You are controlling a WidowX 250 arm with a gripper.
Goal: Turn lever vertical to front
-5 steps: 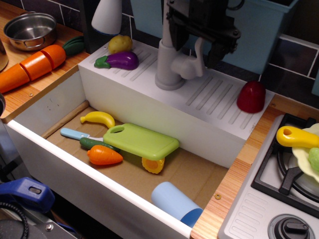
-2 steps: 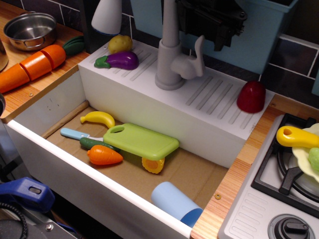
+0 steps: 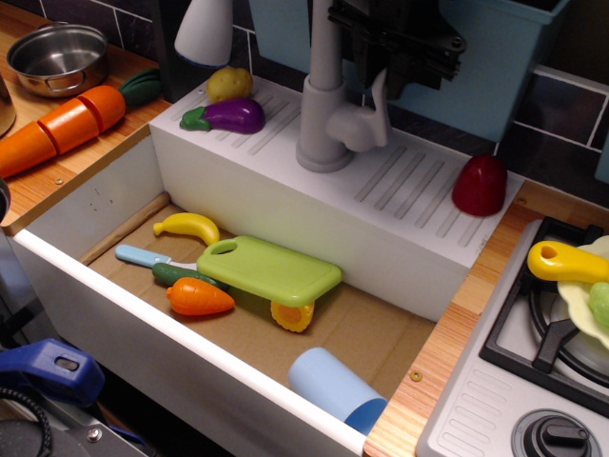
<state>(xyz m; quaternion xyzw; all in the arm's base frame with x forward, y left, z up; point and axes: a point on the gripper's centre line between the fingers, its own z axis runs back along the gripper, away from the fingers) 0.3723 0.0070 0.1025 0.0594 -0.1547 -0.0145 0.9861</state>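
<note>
Lever (image 3: 369, 116) on right side of tap (image 3: 324, 86), tab pointing up. My gripper (image 3: 404, 43) above it, not touching; fingers' state: cannot tell, too dark. Approach step. Next: descend, catch tab, swing it toward front.

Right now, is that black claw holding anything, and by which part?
Cannot tell: the gripper hangs just above the lever's upright tab, and its fingertips are too dark to show contact.

gripper (image 3: 407, 59) lower again, over upright lever (image 3: 378, 103)
</note>
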